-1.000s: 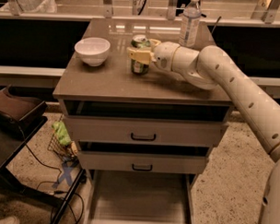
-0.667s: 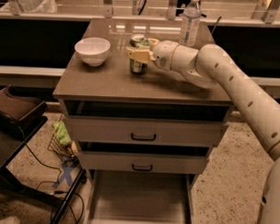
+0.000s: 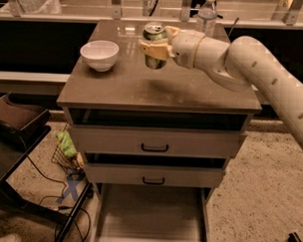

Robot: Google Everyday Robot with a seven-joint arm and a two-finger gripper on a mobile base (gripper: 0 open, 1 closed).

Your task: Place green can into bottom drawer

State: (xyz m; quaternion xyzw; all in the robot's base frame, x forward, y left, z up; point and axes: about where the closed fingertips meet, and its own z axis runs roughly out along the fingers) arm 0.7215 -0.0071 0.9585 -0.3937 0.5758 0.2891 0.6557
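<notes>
Your gripper (image 3: pixel 155 48) is closed around the green can (image 3: pixel 155 32), holding it upright just above the counter (image 3: pixel 192 97), between the white bowl (image 3: pixel 99 54) and the clear bottle (image 3: pixel 207 14). So the pick looks done. The bottom drawer (image 3: pixel 151 212) stands pulled out and bare below. You have yet to carry the can forward, lower it in and let go.

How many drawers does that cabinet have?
3. The top drawer sits under the cabinet top, the middle drawer below it, both with black handles; the bottom drawer is pulled open at the floor. The gripper holds the green can above the cabinet.
</notes>
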